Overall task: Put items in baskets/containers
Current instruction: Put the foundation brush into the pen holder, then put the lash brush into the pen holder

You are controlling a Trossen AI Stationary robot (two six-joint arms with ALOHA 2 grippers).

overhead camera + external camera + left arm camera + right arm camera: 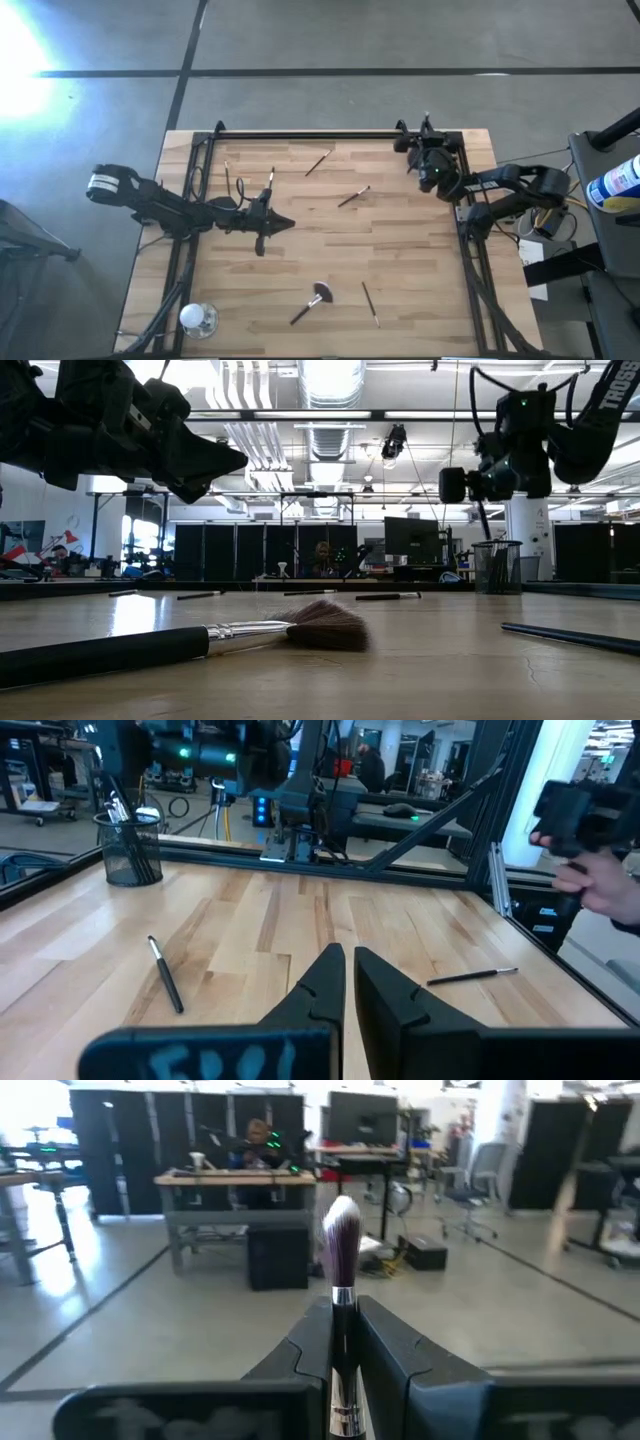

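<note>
1. Right gripper (pixel 338 1312): pinched on the handle of a makeup brush (pixel 342 1230), bristles pointing up and away from the wrist. Positioned high above the table (pixel 420 290), at the corner on the right arm's side opposite the fan brush's edge.
2. Dark mesh cup (pixel 497 567): upright at that same corner, directly under the raised gripper, already holding several brushes.
3. Left gripper (pixel 345 965): fingers pressed almost together, nothing between them. Hovering over the left half of the table, off the surface.
4. Loose brushes:
   - fan brush (pixel 312 303) and thin dark brush (pixel 370 303) near the edge opposite the cup;
   - two slim brushes (pixel 353 197) around mid-table, well apart;
   - two more beside the left arm (pixel 270 180).
5. Clear glass object (pixel 197 318): at the left corner on the fan brush's edge. Not part of the task; leave alone.
6. Handling, judged: very light, stiff and narrow handles, likely to roll or pivot when nudged. Soft bristles, easily splayed.
7. Grip point, judged: take mid-handle, across the long axis, clear of ferrule and bristles. Expect swing if gripped near one end.
8. Insertion, judged: lower handle-first, near vertical, since the occupied cup leaves little free opening.
</note>
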